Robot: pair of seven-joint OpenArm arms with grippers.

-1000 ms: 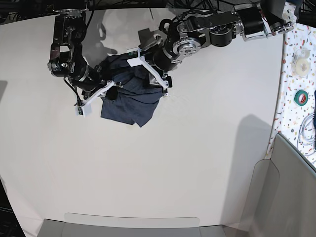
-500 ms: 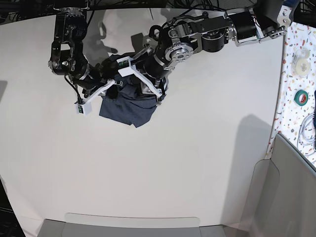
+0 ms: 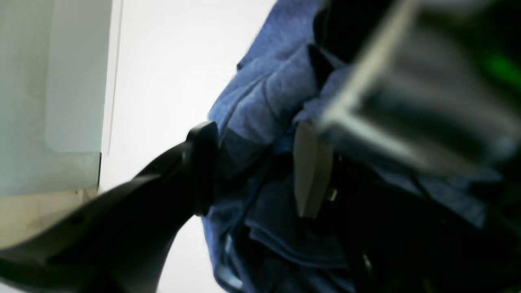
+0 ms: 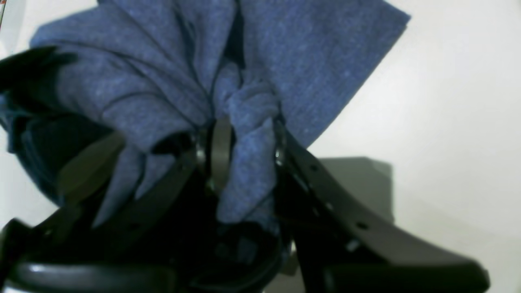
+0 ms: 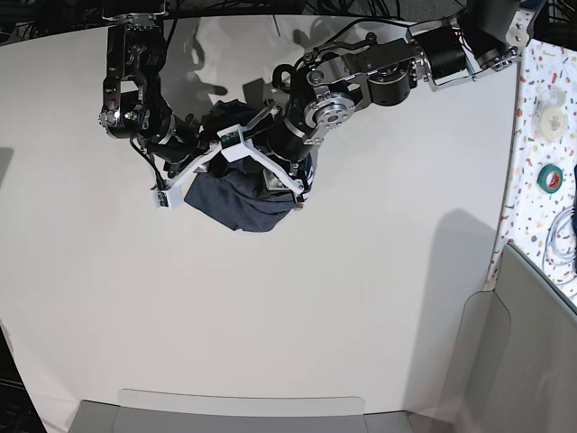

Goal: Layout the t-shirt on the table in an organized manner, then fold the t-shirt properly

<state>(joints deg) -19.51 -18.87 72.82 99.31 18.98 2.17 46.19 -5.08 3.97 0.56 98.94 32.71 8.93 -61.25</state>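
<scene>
The t-shirt (image 5: 239,206) is a dark blue crumpled bundle at the back middle of the white table (image 5: 315,316); no lettering shows. On the left of the base view, my right gripper (image 5: 206,162) is shut on a twisted fold of the t-shirt (image 4: 317,61). The right wrist view shows that fold pinched at the right gripper (image 4: 244,158). From the right, my left gripper (image 5: 263,171) reaches over the bundle with its white fingers part open. In the left wrist view the left gripper (image 3: 256,171) is open, with the t-shirt (image 3: 264,93) bunched between its fingers.
A speckled strip (image 5: 527,207) along the right edge holds white tape rolls (image 5: 546,115) and a green roll (image 5: 550,179). A grey panel (image 5: 532,361) stands at the lower right. A pale flat plate (image 5: 243,410) lies along the front edge.
The left arm has swung left over the shirt. The right gripper has shifted slightly right with its fold, and the shirt has drawn into a tighter bundle.
</scene>
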